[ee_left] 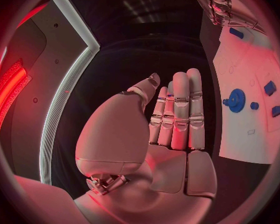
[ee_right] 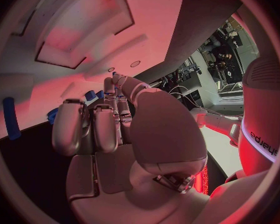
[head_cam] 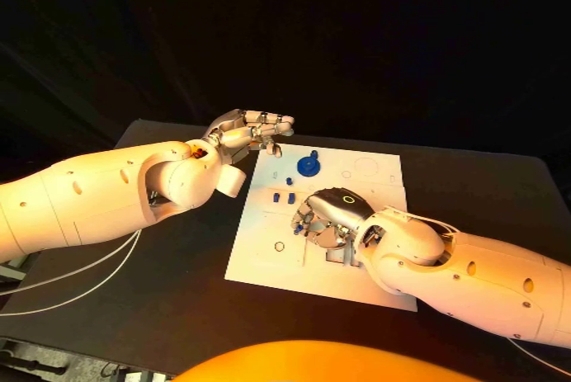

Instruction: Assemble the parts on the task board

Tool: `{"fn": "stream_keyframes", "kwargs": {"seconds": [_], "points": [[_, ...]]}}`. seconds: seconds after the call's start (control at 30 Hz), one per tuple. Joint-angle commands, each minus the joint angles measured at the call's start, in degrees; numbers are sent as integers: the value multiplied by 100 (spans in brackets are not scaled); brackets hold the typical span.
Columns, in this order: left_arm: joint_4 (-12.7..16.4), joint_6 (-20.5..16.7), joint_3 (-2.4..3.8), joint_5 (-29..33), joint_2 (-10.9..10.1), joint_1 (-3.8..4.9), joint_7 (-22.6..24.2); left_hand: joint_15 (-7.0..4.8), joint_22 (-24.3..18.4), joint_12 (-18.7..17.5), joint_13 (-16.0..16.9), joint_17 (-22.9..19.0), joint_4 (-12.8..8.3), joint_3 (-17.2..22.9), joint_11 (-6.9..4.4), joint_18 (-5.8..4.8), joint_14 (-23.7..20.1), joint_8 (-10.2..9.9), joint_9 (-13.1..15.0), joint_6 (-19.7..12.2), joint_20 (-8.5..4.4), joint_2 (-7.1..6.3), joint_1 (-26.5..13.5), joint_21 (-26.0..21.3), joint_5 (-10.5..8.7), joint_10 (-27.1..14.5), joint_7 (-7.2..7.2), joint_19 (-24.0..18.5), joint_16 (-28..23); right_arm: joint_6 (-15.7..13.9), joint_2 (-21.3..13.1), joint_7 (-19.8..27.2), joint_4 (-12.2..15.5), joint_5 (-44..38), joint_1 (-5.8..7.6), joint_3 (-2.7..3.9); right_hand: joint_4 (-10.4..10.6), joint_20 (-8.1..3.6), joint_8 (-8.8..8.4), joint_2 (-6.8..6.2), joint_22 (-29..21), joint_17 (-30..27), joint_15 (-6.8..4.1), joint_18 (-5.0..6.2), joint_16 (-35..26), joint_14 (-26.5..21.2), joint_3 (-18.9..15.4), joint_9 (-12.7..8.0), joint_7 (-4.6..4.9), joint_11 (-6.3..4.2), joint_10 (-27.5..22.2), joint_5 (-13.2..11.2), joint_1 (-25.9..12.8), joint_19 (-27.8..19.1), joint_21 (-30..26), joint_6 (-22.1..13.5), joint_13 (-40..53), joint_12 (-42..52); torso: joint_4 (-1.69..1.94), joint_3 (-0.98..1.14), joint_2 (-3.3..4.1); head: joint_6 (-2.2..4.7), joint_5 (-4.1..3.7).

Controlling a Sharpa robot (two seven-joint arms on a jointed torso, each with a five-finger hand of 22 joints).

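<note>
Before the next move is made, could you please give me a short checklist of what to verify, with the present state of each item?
1. Left hand free: ok, fingers extended together, nothing in it, at the far left corner of the task board.
2. Right hand over the board's middle: ok.
3. Right hand holding a part: most likely yes, a small blue piece, fingers curl downward.
4. Blue gear on the board, untouched: ok.
5. Other small blue pieces clear of both hands: ok.
6. Parts under the right hand: cannot tell, hidden.

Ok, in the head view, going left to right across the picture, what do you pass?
Left hand → blue gear-shaped part on the task board → right hand, low over the board.
</note>
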Motion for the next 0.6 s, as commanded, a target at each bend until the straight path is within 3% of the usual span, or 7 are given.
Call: {"fn": "stream_keyframes", "kwargs": {"seconds": [0.03, 0.6], "points": [[5, 127, 2, 14, 12, 1, 27, 0, -5, 19, 5, -9, -11, -32, 0, 70, -24, -31, -9, -34, 31, 62, 1, -20, -13, -42, 8, 18, -22, 71, 18, 8, -26, -33, -6, 1, -31, -18, 40, 41, 0, 160, -21, -55, 39, 362, -12, 5, 33, -77, 42, 37, -40, 97, 18, 0, 4, -27, -3, -5, 2, 0, -29], [14, 150, 2, 12, 25, 2, -1, 3, -11, 26, 7, -9, -12, -44, 2, 70, -28, -28, -9, -40, 34, 67, -4, -27, -13, -50, 11, 18, -22, 279, 109, -53, -192, -55, -10, -2, -29, -14, 38, 48, 5, 159, -18, -55, 40, 360, -20, 13, 35, -73, 38, 43, -55, 91, 22, -7, 10, -35, 4, -1, 3, -30, -53]]}}
